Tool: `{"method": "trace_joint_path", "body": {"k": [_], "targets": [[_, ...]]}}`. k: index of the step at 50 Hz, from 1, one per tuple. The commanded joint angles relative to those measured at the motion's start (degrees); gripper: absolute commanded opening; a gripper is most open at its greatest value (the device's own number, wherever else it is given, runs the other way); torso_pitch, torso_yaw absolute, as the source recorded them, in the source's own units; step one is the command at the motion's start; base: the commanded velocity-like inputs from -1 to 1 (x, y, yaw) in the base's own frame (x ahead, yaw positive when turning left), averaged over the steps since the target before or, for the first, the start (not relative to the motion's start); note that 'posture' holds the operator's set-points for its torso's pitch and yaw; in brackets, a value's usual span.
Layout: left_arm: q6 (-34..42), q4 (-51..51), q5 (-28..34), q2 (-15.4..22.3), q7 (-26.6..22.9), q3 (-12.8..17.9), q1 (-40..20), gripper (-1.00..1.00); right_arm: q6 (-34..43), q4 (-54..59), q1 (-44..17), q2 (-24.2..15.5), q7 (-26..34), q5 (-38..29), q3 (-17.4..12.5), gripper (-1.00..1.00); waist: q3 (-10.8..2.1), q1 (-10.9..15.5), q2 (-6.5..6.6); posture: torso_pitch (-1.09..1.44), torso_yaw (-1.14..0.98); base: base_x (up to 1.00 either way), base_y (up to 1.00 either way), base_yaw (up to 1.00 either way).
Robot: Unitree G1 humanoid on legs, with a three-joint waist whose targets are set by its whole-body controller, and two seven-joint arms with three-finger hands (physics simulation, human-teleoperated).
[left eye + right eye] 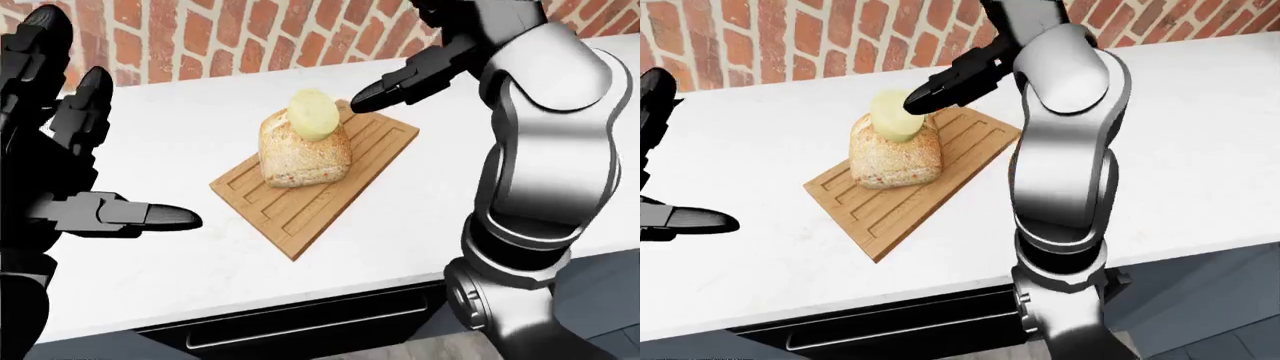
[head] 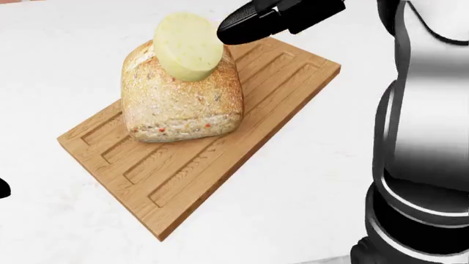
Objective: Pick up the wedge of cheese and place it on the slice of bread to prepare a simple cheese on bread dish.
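Cheese (image 2: pixel 187 46) sits on top of the bread (image 2: pixel 181 99), leaning against its upper end in the head view; it reads as a pale round slab rather than a sharp wedge. Bread lies on a grooved wooden cutting board (image 2: pixel 220 159), which rests angled on the white desk (image 1: pixel 200 255).

Nearest in the left-eye view: left hand (image 1: pixel 60 157), low at the left edge, fingers (image 1: pixel 150 217) spread, holding nothing, well apart from the board. Its lower part is cut off by the frame; in the head view only a dark sliver shows at the left edge.

Right arm (image 2: pixel 425 137) fills the right side of the head view and hides the desk behind it. Right hand (image 2: pixel 271 19) hangs just beside the cheese at the top, fingers (image 1: pixel 385 91) extended and together, gripping nothing. Contact with the cheese cannot be settled from these views; the palm is cut off at the top edge.

Farthest: brick wall (image 1: pixel 220 37) behind the desk. Dark cabinet front (image 1: pixel 300 326) under the desk edge.
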Motion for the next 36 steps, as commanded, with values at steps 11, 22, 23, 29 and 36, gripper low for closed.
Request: {"method": "trace_joint_path", "body": {"k": [11,22,23,29,36], "targets": [[-7.21,8.22,-33.11,23.38,21.05,11.41,-0.13,1.0,7.64,-11.13,-0.28,-9.94,7.29,-2.25,-3.31,1.0,-0.44,-0.41,0.78,0.0,0.0,0.0,0.0,0.0],[-16.58,13.05,-46.63,37.3,27.25,20.38,8.79,1.0,15.12,-17.22,-0.99,-18.97,12.06,-1.08,-6.51,1.0,0.16,-0.51,1.35,0.0,0.0,0.0,0.0,0.0],[-16.71,13.15,-46.97,37.68,27.16,21.24,9.41,1.0,16.05,-17.97,-0.99,-19.86,12.42,-0.96,-6.79,1.0,0.18,-0.51,1.35,0.0,0.0,0.0,0.0,0.0],[-16.86,14.54,-49.76,39.91,27.45,26.02,11.58,1.0,20.7,-21.62,-0.84,-25.05,13.54,0.84,-9.51,1.0,0.43,-0.42,1.33,0.0,0.0,0.0,0.0,0.0],[-16.1,17.05,-51.8,42.67,27.17,30.75,12.73,1.0,22.9,-22.48,-1.46,-29.61,11.51,6.16,-13.52,1.0,0.71,-0.42,1.11,0.0,0.0,0.0,0.0,0.0]]}}
